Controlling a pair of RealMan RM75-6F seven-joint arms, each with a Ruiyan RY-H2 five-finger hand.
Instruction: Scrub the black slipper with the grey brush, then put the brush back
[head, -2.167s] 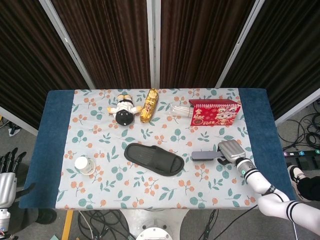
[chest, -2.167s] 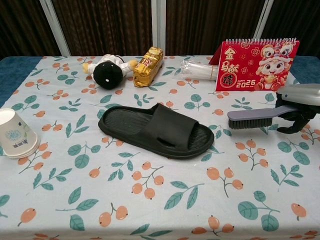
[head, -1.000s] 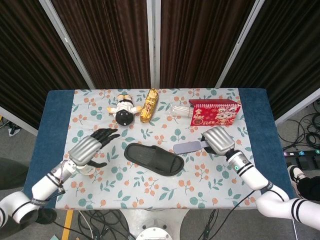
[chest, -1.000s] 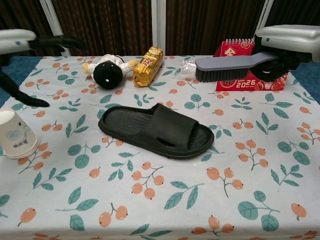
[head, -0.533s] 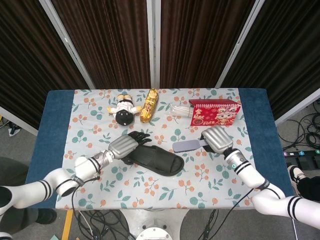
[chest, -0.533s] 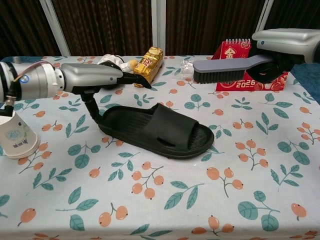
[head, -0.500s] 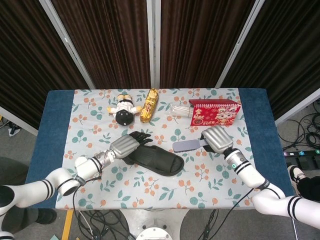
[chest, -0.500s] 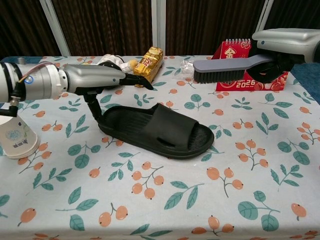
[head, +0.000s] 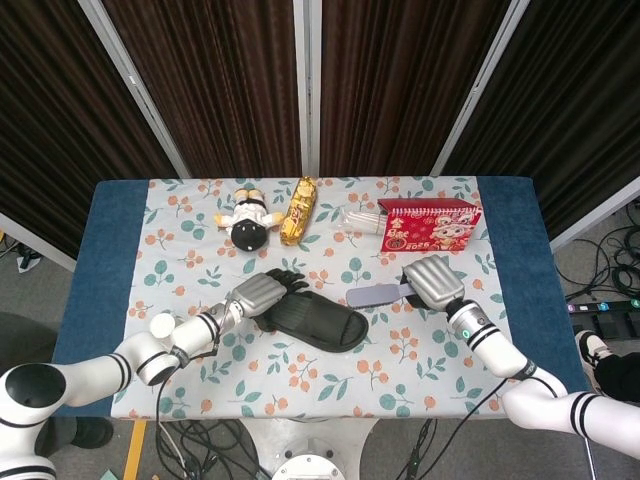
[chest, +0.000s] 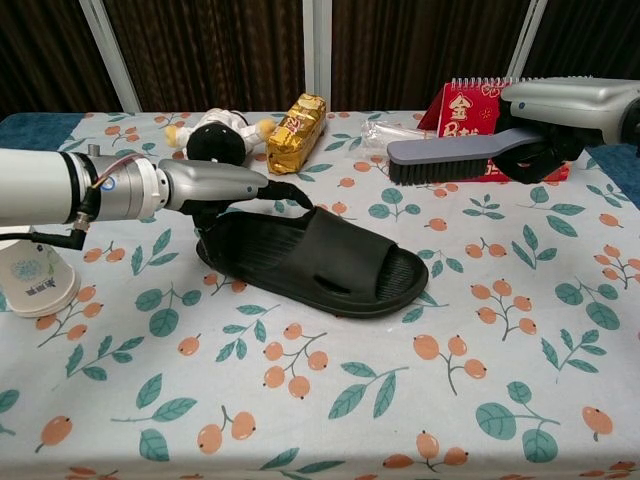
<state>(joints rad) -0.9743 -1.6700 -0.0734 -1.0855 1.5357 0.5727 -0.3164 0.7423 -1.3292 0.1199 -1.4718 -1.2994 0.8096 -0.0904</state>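
The black slipper (chest: 322, 260) lies in the middle of the table, toe end to the right; in the head view the slipper (head: 318, 321) sits just below centre. My left hand (chest: 216, 186) is on its heel end, fingers lying over the far rim and thumb down against the heel's edge; from above the left hand (head: 260, 293) covers the heel. My right hand (chest: 562, 108) grips the handle of the grey brush (chest: 450, 158), which hangs bristles down above the table, right of the slipper's toe and apart from it. The head view has the right hand (head: 433, 280) with the brush (head: 374, 294) pointing left.
A paper cup (chest: 28, 277) stands at the left edge. Along the back are a doll (chest: 214, 141), a gold snack pack (chest: 297, 120), a clear plastic packet (chest: 386, 132) and a red desk calendar (chest: 469, 106). Blue cloth borders the flowered tablecloth (chest: 330, 410).
My left hand has come down from above the slipper's heel onto it. The right hand has lowered the brush a little, still held off to the right of the slipper.
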